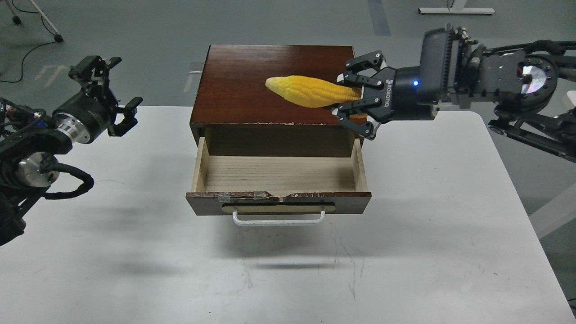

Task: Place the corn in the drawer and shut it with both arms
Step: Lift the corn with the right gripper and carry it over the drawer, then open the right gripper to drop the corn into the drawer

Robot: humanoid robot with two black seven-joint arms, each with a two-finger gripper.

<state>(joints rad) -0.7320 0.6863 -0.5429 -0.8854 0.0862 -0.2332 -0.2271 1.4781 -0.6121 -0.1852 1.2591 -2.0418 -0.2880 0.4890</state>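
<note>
White surface point(405, 252) carried small dark wood cabinet point(270, 85), drawer point(279, 202) pulled fully out, pale inside bare. Corn point(310, 91) clamped at thick end by right end effector point(360, 101), held over cabinet top, tip pointing left; not yet over drawer opening. Left end effector point(114, 90) spread wide, empty, parked well left, likely kept free for closing push.

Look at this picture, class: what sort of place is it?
Probably a robotics lab or test room: a white table on bare grey floor, a small wooden cabinet with its drawer open, loose floor cables.
</note>
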